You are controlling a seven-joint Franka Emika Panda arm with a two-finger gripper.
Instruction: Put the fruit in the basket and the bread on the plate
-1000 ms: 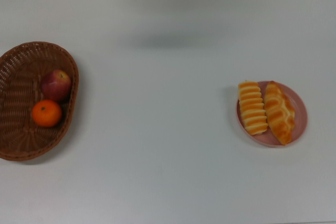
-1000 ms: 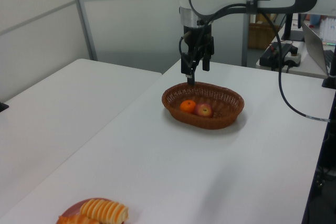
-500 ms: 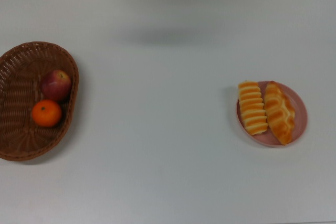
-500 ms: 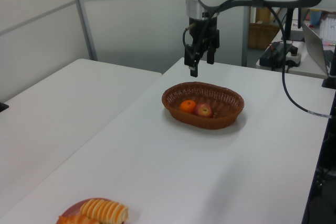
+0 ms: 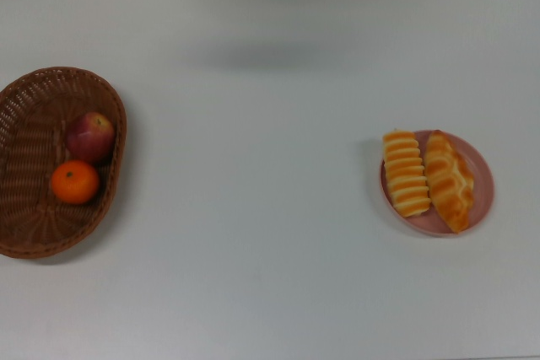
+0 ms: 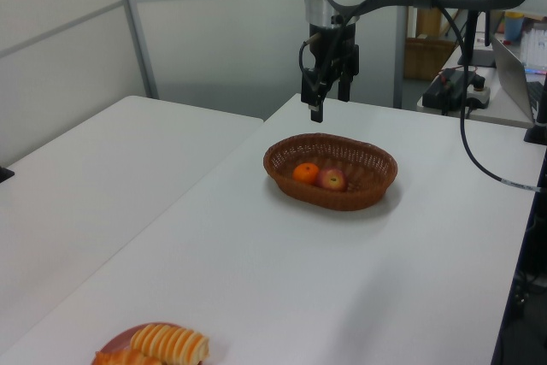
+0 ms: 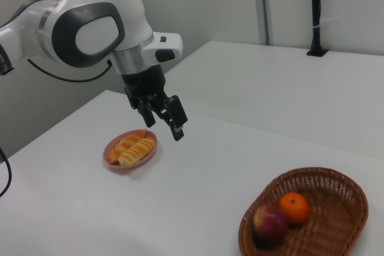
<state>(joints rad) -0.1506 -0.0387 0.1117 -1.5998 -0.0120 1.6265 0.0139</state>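
The brown wicker basket point(image 5: 34, 217) lies at the top view's left with both pieces of fruit in it: the red apple point(image 5: 90, 137) and the orange tangerine point(image 5: 75, 182), touching. On the pink plate point(image 5: 481, 208) at the top view's right, the ridged roll point(image 5: 406, 173) and the twisted loaf point(image 5: 449, 180) lie side by side. My gripper point(image 6: 329, 105) hangs open and empty, high above the table beyond the basket point(image 6: 376, 179). In the right view the gripper point(image 7: 165, 125) shows between the plate point(image 7: 109, 148) and the basket point(image 7: 336, 220).
The wide white table point(image 5: 270, 276) carries only the basket and the plate. A second white table point(image 6: 94, 168) stands at the left view's left. A laptop, cables and a small basket sit behind the arm at the left view's right.
My gripper has risen and drifted toward the top view's upper left, almost leaving the top view. The fruit, bread, basket and plate have not moved.
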